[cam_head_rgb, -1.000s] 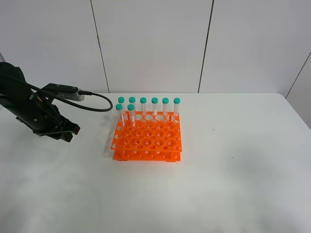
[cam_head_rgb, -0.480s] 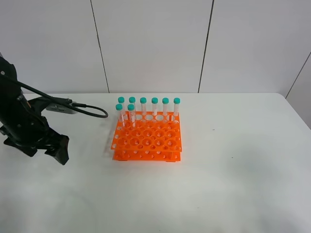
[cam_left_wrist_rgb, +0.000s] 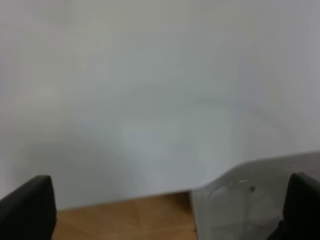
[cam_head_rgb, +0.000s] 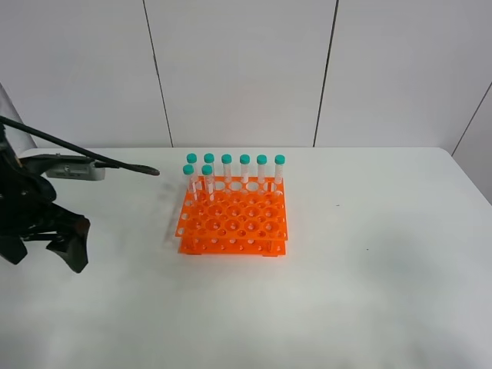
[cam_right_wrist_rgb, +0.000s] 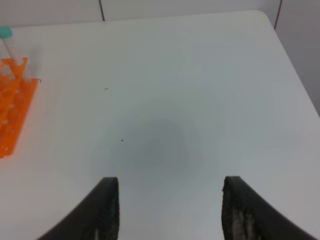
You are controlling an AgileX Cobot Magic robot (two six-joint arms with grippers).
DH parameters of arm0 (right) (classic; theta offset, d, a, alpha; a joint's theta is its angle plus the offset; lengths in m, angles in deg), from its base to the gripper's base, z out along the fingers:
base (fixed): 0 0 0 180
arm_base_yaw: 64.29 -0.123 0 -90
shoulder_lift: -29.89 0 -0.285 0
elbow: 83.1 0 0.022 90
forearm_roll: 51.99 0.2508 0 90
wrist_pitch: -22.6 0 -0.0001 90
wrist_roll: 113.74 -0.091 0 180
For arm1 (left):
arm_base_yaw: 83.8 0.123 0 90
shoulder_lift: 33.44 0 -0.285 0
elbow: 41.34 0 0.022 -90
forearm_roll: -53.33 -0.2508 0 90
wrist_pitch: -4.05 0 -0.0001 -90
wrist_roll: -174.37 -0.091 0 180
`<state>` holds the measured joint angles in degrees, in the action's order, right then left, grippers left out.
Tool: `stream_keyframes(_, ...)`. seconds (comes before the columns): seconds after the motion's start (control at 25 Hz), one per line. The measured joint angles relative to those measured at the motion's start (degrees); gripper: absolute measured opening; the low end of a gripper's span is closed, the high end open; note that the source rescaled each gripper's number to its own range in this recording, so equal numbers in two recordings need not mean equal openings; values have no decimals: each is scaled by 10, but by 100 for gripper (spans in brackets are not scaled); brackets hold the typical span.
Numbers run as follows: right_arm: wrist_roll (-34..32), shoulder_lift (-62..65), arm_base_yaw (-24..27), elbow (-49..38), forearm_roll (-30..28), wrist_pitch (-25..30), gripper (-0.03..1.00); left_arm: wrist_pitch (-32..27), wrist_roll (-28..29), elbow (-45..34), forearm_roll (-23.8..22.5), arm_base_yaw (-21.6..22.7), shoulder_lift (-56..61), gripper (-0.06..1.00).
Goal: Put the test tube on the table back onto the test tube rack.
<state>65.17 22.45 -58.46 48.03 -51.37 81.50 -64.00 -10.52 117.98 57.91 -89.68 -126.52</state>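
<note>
The orange test tube rack (cam_head_rgb: 233,217) stands in the middle of the white table (cam_head_rgb: 369,269). Several clear test tubes with teal caps (cam_head_rgb: 244,160) stand upright in its two back rows. I see no test tube lying on the table in any view. My left gripper (cam_head_rgb: 44,258) is open and empty, low over the table's far left edge, well left of the rack. In the left wrist view its fingers (cam_left_wrist_rgb: 27,207) stand wide apart with nothing between them. My right gripper (cam_right_wrist_rgb: 170,200) is open and empty over bare table; the exterior view does not show it.
The right wrist view shows the rack's end (cam_right_wrist_rgb: 12,110) with one capped tube (cam_right_wrist_rgb: 5,32) and the table's rounded far corner (cam_right_wrist_rgb: 262,17). A black cable (cam_head_rgb: 92,157) runs from the left arm. The left wrist view shows a strip of wooden floor (cam_left_wrist_rgb: 125,220).
My left arm has swung left and toward the table's front-left edge, away from the rack, and its gripper has opened. The rack and tubes have not moved.
</note>
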Motion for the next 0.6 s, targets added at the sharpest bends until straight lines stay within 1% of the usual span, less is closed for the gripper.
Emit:
stream_keyframes(0.12,0,0,0,0,0,0,75,-9,5,0,-9,0,64,100)
stream_keyframes(0.32,0,0,0,0,0,0,75,-13,19,-4,-9,0,165,100)
stream_keyframes(0.52,0,0,0,0,0,0,75,-15,19,-5,-9,0,237,100)
stream_keyframes(0.6,0,0,0,0,0,0,75,-15,19,-17,-2,0,267,100)
